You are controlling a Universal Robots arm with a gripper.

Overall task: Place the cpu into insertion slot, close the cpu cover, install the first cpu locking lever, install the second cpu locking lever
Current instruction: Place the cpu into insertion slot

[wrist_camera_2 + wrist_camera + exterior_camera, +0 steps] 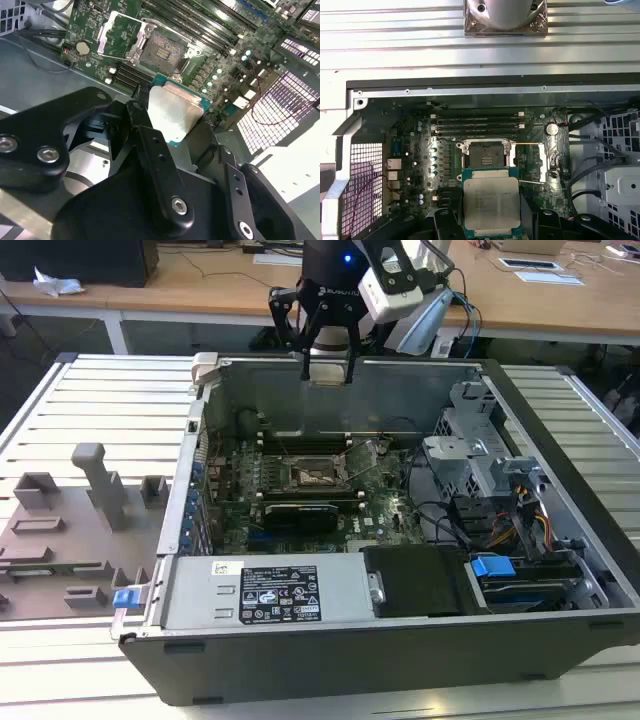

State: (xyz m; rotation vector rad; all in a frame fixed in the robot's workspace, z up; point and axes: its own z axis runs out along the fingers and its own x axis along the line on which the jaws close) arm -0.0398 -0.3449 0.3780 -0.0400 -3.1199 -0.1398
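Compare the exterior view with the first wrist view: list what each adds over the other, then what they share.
The exterior view adds the whole computer case, the grey fixture tray at the exterior view's left, and wooden desks behind. The first wrist view adds the cpu, silver top up, held in the gripper, and a coin battery. Both share the empty insertion slot with its cpu cover swung open.

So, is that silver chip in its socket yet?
Out. The cpu sits gripped in the end effector above the board, while the insertion slot shows its bare dark centre.
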